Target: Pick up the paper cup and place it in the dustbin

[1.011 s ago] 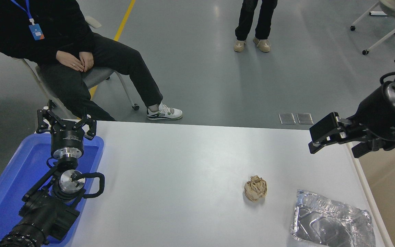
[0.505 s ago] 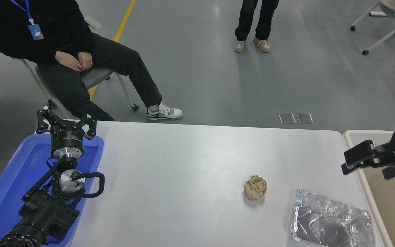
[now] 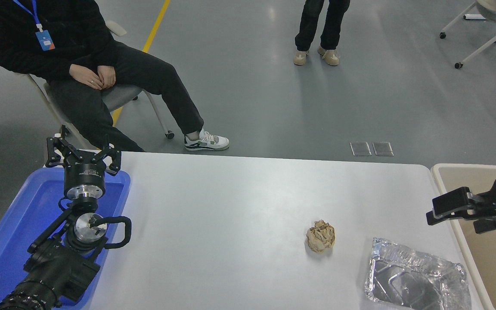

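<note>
I hold the right hand [image 3: 461, 215] over the dustbin [image 3: 441, 170] rim; its fingers look spread, gripping nothing. No paper cup is visible (likely inside the bin, hidden). The left hand [image 3: 82, 156] sits parked, open, above the blue tray [image 3: 11, 232].

We read this as robotics lab or test hall: wide grey sealed floor [image 3: 252, 86] with yellow line [image 3: 155, 26]; white bench [image 3: 230, 215] standing in open space; wheeled chairs [image 3: 485, 26]; seated person [image 3: 80, 64] wearing lanyard badge, watching; second person [image 3: 321, 26] standing beyond; black robot arm [image 3: 58, 262] parked over blue tray [image 3: 11, 232].
</note>
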You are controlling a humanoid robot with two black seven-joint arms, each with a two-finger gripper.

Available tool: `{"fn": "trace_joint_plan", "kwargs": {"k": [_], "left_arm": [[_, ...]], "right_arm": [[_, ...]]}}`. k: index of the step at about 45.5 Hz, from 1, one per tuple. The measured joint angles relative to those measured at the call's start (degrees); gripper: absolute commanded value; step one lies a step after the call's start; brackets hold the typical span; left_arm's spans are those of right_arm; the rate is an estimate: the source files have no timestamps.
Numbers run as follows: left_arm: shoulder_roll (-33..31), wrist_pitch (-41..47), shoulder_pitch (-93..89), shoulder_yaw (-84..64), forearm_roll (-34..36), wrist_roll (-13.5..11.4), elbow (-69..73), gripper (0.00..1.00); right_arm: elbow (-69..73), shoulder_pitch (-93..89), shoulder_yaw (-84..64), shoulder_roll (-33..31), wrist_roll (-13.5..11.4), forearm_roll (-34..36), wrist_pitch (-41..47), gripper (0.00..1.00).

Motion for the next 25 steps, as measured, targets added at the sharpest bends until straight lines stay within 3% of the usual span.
{"fn": "trace_joint_plan", "kwargs": {"k": [25], "left_arm": [[0.0,0.0,0.0,0.0,0.0,0.0,0.0,0.99]], "right_arm": [[0.1,8.6,0.9,15.7,0.0,8.8,4.8,1.0]]}}
